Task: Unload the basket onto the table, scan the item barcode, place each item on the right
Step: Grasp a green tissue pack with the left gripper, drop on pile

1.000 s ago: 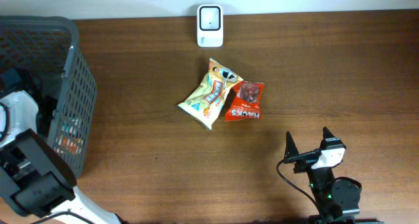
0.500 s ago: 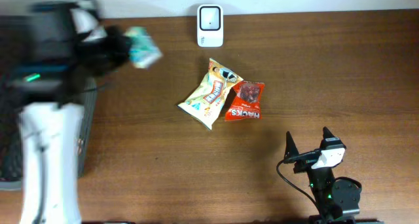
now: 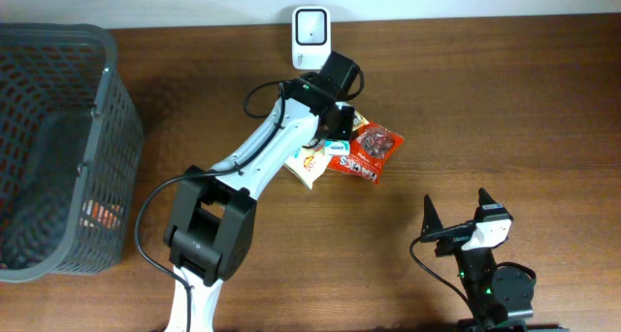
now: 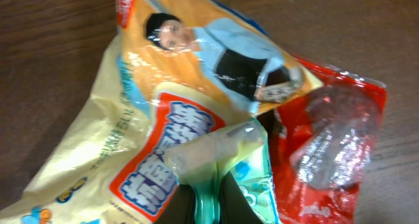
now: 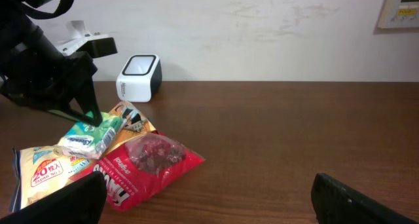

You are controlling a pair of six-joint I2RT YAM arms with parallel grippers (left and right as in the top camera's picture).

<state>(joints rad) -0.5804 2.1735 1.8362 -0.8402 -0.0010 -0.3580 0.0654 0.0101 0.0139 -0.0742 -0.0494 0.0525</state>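
1. While my left hand [image 4: 207, 205] is clamped on the green packet [image 4: 229, 162], I judge the step in hand to be setting the item down on the snack bags; the packet sits just in front of the scanner, on my side of it, and is not squared up to its window.
2. The next move, as I read it, is to open the fingers, leave the packet on the bags and move away; no barcode shows in any of my views, so I cannot say which face carries it.
3. The packet is small and soft, with a glossy pale green and white wrapper carrying some blue print; it is pinched by one end, and the rest sticks out past the fingers; I expect it to flop or crease when tilted, which could hide the code.
4. Directly beneath it lie a yellow snack bag [image 3: 305, 167] and a red snack bag [image 3: 369, 153], overlapping each other on the worktop [image 3: 505, 89]; from the right wrist view the packet looks to lie across the yellow bag, but I cannot tell whether it touches or hangs just clear.
5. My right hand [image 3: 455, 206] has its fingers spread wide and holds nothing; it sits near the worktop's near edge, well apart from the bags and the scanner.
6. At the far left stands the basket [image 3: 124, 128], well apart from everything else; something colourful shows through its mesh, too small to name.
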